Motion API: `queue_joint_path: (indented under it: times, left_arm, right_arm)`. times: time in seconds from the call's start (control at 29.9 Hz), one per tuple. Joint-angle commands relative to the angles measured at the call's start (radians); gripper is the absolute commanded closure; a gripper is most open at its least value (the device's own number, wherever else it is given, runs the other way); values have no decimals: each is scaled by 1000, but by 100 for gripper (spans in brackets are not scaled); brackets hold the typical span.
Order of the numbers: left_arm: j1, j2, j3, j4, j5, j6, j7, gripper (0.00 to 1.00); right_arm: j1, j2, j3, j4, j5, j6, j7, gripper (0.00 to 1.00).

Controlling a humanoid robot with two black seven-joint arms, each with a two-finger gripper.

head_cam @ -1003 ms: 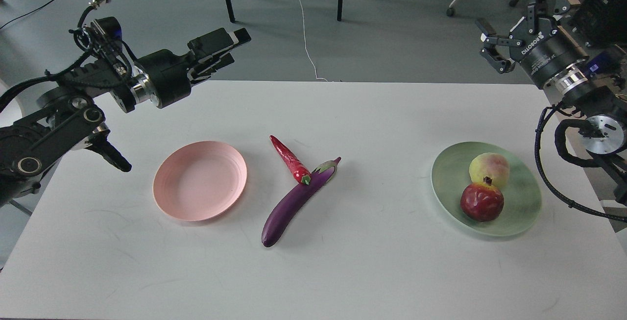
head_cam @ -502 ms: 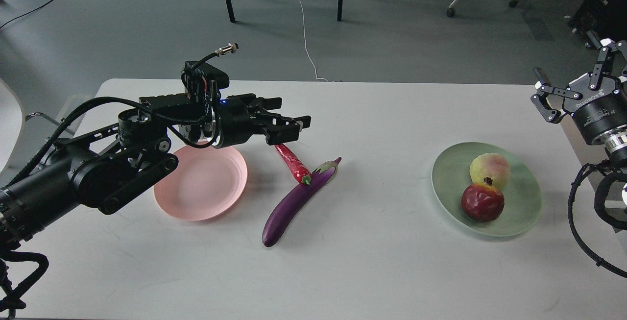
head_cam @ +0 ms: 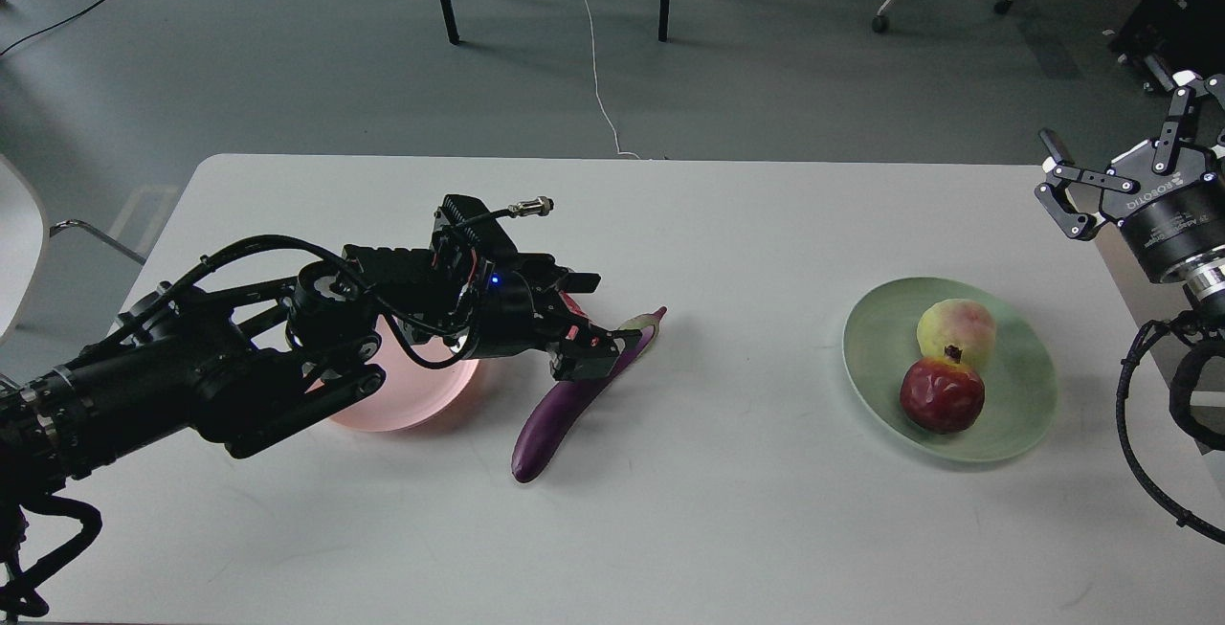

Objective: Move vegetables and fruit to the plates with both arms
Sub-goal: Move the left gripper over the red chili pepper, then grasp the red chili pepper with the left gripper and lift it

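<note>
As it lies, eggplant (head_cam: 560,414) diagonal, cap upper-right

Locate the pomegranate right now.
Head view, right side: the pomegranate lies on the green plate, touching the peach just behind it.

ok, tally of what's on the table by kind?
Plates: 2, pink plate and green plate.
Fruit: 2, peach and pomegranate.
Vegetables: 2, eggplant and red chili pepper; the left gripper hides most of the pepper.
Total: 6.

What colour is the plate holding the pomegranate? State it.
Pale green plate, seen best in the head view, under the pomegranate.
</note>
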Motion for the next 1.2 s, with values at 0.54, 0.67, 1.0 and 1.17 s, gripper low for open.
queue_joint_path:
  times: [0.54,0.67,1.0,1.17]
  left_arm:
    - [-2,-3,38,62,128,26,7,21]
    - [2,-5,40,81,128,44,7,31]
    - [0,-26,38,92,126,76,6,40]
    - [-3,-26,38,95,125,75,6,40]
  right_arm:
    - [8,2,1,6,-2,0,0,2]
    - [9,2,1,6,-2,0,0,2]
    - [9,2,1,6,-2,0,0,2]
    - [9,0,0,6,-5,0,0,2]
